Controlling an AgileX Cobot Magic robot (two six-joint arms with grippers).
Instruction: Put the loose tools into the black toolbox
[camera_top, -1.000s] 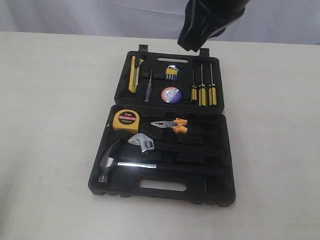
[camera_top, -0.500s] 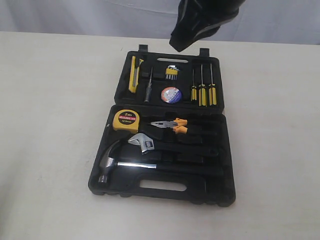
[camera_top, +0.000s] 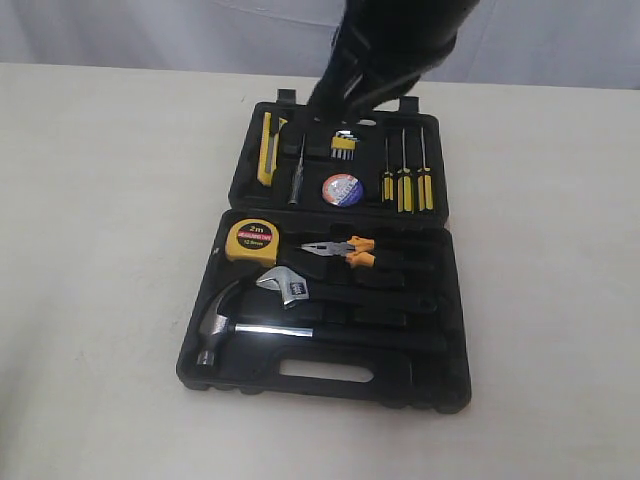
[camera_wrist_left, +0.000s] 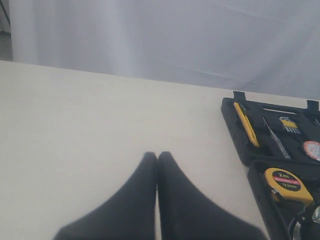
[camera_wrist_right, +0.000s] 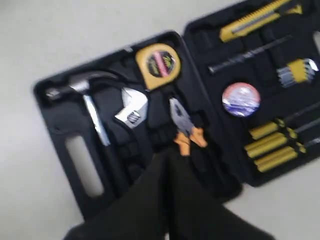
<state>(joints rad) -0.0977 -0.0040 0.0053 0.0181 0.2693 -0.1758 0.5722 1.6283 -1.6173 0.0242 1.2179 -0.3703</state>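
- The black toolbox (camera_top: 440, 390) lies open and flat on the table (camera_top: 120, 250). Its lid half is farther from the exterior camera. Its base half, which has the slot handle, is nearer.
- The yellow tape measure (camera_top: 250, 240) sits in a recess at the far-left corner of the base half. The pliers (camera_top: 340, 250) lie just beside it, to its right.
- The utility knife (camera_top: 267, 148) lies along the left edge of the lid half. The tape roll (camera_top: 342, 190) sits in a round recess near the middle of the lid.
- The hammer (camera_top: 235, 325) and the wrench (camera_top: 287, 285) occupy the base half. The screwdrivers (camera_top: 405, 180) stand in a row at the right of the lid.
- The right gripper (camera_wrist_right: 167, 154) has its fingers pressed together with nothing between them. It hangs above the open toolbox.
- In the exterior view, the right arm (camera_top: 395, 45) covers the far edge of the lid, above the hex key set.
- In the blurred right wrist view, the tips line up with the orange pliers handles. They are not touching the pliers.
- The left gripper (camera_wrist_left: 157, 156) has its fingers meeting tip to tip and holds nothing. It is over bare table, with the toolbox off to one side and apart from it.
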